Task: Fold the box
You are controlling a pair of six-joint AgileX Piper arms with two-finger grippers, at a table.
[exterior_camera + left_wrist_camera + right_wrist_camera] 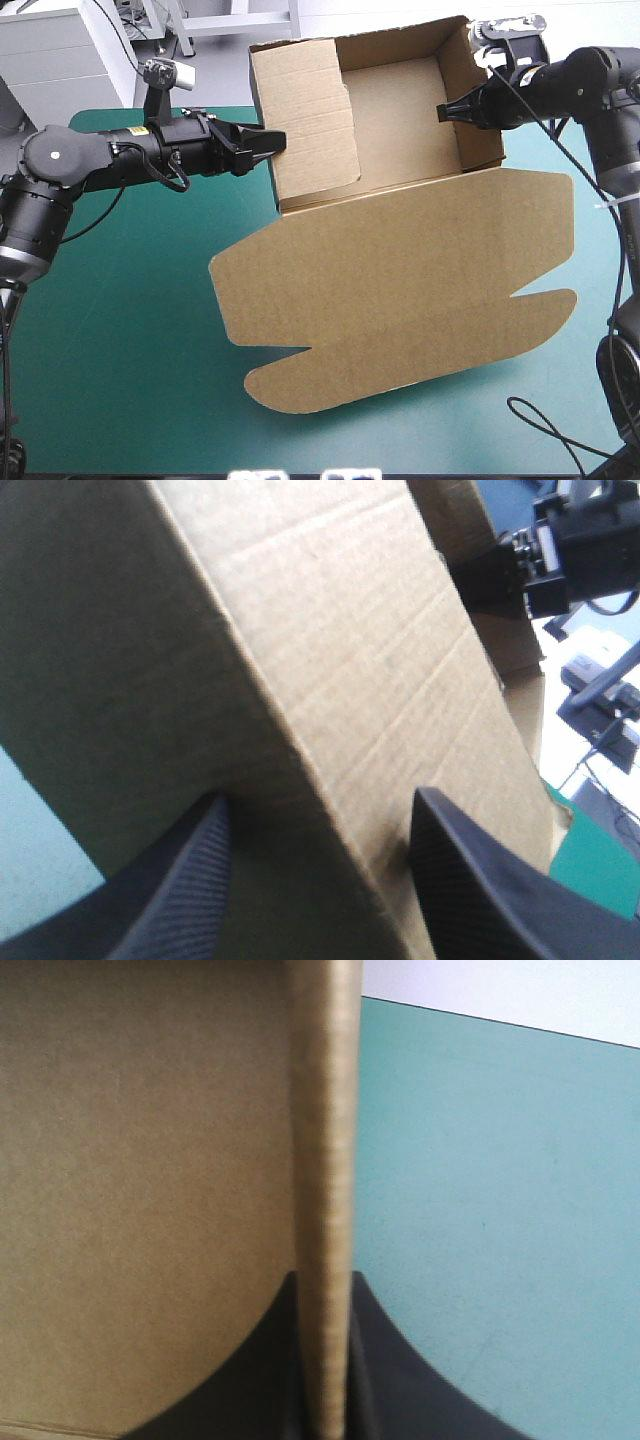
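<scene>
The brown box (400, 100) is held up as an open tray above the table's far side, its lid (400, 290) spread flat toward the front. My left gripper (272, 142) is at the tray's left wall (310, 110). In the left wrist view its black fingers (190, 880) stand apart, open, with that wall's folded edge (300, 680) between them. My right gripper (447, 112) is shut on the right wall (480, 100). The right wrist view shows the wall's edge (325, 1160) pinched between the fingers (390, 1380). The right gripper (500, 575) also appears far off in the left wrist view.
The teal-green cover (120, 330) lies bare left of and in front of the lid, and beside the right wall (480, 1210). The tray's back wall reaches past the table's far edge.
</scene>
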